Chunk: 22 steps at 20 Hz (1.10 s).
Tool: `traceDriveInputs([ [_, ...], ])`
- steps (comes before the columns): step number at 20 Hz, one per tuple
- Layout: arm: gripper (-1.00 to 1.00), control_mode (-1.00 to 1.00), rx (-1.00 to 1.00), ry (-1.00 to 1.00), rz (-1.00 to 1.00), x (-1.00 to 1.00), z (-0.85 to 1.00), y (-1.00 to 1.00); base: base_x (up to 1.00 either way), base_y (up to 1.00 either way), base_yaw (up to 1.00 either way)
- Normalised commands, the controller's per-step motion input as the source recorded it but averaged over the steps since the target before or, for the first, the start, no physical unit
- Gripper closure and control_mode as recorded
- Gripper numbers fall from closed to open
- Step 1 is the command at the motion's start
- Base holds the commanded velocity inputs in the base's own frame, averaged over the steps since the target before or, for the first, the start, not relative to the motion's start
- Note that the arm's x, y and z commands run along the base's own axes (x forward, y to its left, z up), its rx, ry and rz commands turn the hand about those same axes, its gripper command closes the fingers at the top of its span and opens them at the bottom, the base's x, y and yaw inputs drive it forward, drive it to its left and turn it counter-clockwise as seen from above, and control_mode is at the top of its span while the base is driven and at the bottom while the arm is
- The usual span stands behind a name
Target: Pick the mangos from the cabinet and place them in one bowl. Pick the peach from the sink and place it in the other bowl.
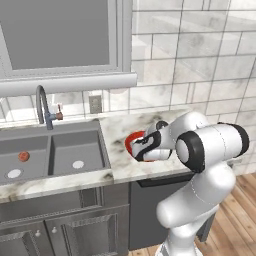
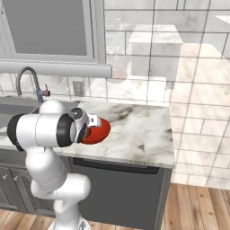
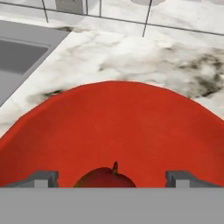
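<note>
Gripper [image 3: 112,178] jaws stand wide apart over the red bowl [image 3: 109,127], a mango [image 3: 105,178] lying between them.

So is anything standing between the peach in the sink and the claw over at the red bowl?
Nothing visible does. The peach lies in the left basin of the sink; the claw hangs open over the red bowl with a mango below it. Bare counter and the sink's right basin lie between.
</note>
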Motion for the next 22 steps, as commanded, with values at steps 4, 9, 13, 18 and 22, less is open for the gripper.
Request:
traceDriveInputs([
  [4, -1.00, -1.00, 0.00, 0.00, 0.00, 0.04, -0.06, -0.10, 0.00, 0.00, 0.00],
  [9, -1.00, -1.00, 0.00, -0.05, 0.00, -0.06, 0.14, -0.02, 0.00, 0.00, 0.00],
  [13, -1.00, -1.00, 0.00, -0.13, 0.00, -0.59, 0.65, 0.00, 0.00, 0.00, 0.00],
  [18, -1.00, -1.00, 0.00, -0.08, 0.00, -0.79, 0.54, 0.09, 0.00, 0.00, 0.00],
  [22, -1.00, -1.00, 0.00, -0.03, 0.00, -0.77, 0.52, 0.11, 0.00, 0.00, 0.00],
])
